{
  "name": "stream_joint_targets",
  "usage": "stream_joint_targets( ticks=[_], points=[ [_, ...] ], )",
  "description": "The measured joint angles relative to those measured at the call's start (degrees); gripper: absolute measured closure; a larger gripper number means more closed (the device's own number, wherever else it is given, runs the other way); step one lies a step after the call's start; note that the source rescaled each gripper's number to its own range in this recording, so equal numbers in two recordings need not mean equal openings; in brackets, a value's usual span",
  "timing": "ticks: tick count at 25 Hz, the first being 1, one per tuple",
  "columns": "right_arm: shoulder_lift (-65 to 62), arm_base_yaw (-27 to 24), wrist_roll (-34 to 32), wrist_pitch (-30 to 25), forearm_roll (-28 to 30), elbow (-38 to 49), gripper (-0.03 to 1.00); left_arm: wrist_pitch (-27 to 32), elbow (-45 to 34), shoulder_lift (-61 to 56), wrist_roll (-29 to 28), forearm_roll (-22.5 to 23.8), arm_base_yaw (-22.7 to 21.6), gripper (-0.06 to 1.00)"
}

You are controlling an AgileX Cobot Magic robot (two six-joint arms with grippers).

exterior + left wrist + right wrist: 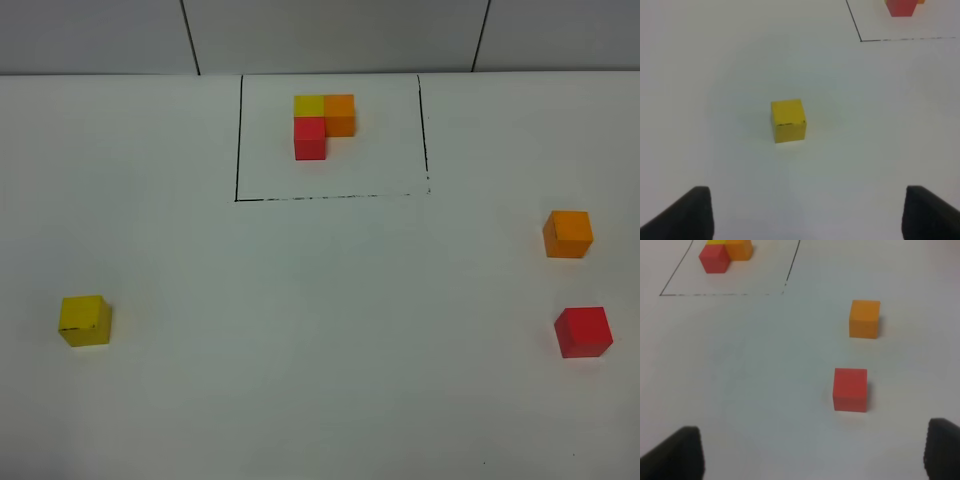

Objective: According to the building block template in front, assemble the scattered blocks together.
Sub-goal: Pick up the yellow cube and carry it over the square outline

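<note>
The building block template point(322, 125) is an L of yellow, orange and red cubes inside a black-lined rectangle at the far middle of the table; part of it also shows in the left wrist view point(901, 7) and in the right wrist view point(722, 254). The loose yellow cube point(84, 320) sits at the near left and lies ahead of my left gripper point(806, 200), which is open and empty. The loose orange cube point(568, 234) and the loose red cube point(583, 332) sit at the right. My right gripper point(812, 432) is open and empty, with the red cube point(850, 389) just ahead and the orange cube point(864, 318) beyond it. Neither gripper shows in the exterior view.
The white table point(320, 330) carries only the cubes and the black-lined rectangle point(330, 197). A grey panelled wall point(330, 35) runs along the far edge.
</note>
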State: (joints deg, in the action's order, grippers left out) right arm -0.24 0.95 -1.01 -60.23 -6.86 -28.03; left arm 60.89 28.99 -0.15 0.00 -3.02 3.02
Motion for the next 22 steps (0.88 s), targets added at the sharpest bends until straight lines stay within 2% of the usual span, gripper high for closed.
stream_joint_targets(
  ticks=[22],
  points=[
    [0.0,0.0,-0.1,0.0,0.2,0.0,0.17,0.0,0.0,0.0,0.0,0.0,0.0,0.27]
  ],
)
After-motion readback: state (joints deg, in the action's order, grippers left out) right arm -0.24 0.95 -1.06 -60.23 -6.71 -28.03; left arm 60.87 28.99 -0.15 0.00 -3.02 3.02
